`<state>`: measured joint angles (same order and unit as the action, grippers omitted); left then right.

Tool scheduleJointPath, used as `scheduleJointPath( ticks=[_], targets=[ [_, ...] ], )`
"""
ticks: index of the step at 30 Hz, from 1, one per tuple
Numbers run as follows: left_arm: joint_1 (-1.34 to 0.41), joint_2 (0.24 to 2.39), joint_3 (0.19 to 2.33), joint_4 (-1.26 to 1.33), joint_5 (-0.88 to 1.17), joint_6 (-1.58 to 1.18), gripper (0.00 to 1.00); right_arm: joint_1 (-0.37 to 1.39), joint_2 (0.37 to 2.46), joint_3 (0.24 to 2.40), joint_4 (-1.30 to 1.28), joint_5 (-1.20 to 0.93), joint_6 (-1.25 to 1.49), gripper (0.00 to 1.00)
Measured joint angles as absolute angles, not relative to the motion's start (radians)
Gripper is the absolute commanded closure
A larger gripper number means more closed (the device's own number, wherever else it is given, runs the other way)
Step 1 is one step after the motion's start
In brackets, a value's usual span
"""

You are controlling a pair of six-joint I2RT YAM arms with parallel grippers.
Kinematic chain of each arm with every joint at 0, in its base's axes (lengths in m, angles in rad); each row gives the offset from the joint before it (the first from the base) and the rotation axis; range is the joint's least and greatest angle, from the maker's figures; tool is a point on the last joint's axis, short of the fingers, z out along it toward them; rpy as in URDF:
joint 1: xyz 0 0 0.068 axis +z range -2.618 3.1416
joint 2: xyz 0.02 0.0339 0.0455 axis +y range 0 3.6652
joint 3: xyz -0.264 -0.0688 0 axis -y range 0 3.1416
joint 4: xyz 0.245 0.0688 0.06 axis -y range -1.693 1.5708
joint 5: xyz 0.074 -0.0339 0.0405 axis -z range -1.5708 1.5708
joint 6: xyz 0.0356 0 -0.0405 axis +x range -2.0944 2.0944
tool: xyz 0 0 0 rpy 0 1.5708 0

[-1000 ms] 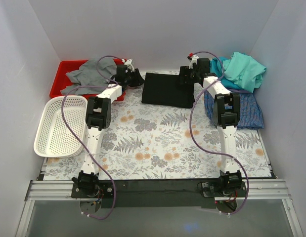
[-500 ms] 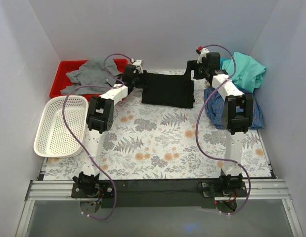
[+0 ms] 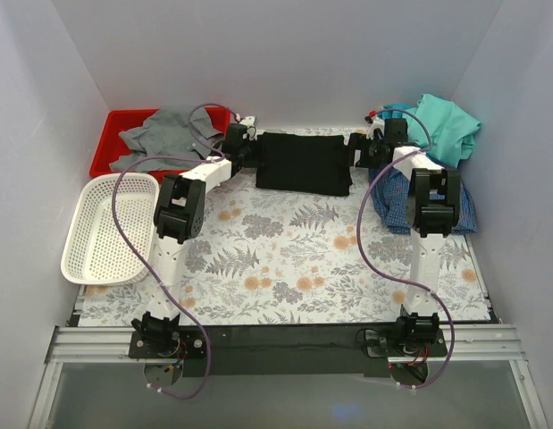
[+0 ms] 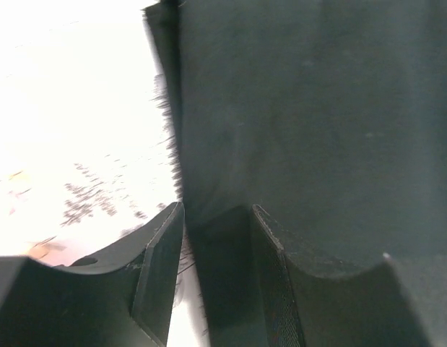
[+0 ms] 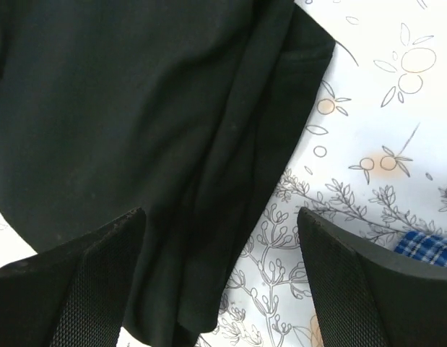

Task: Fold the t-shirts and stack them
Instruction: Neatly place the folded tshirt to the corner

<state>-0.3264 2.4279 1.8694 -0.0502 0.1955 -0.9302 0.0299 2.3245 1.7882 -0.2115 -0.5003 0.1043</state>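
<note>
Moved: my right gripper (image 5: pixel 222 217) swung outward and lower; black t-shirt (image 3: pixel 305 163) now squarer.
Left gripper (image 4: pixel 216 217): narrowly parted at edge nearest red tray (image 3: pixel 115 134), hold unclear.
Right gripper: wide, empty, over edge farthest from tray.
Black t-shirt: flat folded rectangle, right of tray.

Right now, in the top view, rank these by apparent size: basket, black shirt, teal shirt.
1. Basket
2. Black shirt
3. Teal shirt, partly hidden, so it may be nearly as large as the black one.

no readable text, labels, brands or numbers anywhere
</note>
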Motion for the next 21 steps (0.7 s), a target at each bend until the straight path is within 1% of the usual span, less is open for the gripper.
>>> scheduleJointPath(
  ticks=[9, 15, 18, 19, 21],
  targets=[
    [-0.323, 2.42, 1.858, -0.066, 0.142, -0.931, 0.59, 0.029, 2.418, 1.881, -0.178, -0.699, 0.157, 0.11],
    [-0.323, 2.42, 1.858, -0.073, 0.157, -0.948, 0.59, 0.059, 2.473, 1.959, -0.2, -0.764, 0.161, 0.15],
    [-0.324, 2.42, 1.858, -0.078, 0.17, -0.958, 0.59, 0.096, 2.497, 1.994, -0.211, -0.775, 0.16, 0.22],
    [-0.324, 2.42, 1.858, -0.078, 0.172, -0.959, 0.59, 0.11, 2.502, 2.0, -0.213, -0.778, 0.16, 0.28],
    [-0.326, 2.42, 1.858, -0.08, 0.175, -0.961, 0.59, 0.138, 2.507, 2.007, -0.226, -0.775, 0.16, 0.38]
  ],
)
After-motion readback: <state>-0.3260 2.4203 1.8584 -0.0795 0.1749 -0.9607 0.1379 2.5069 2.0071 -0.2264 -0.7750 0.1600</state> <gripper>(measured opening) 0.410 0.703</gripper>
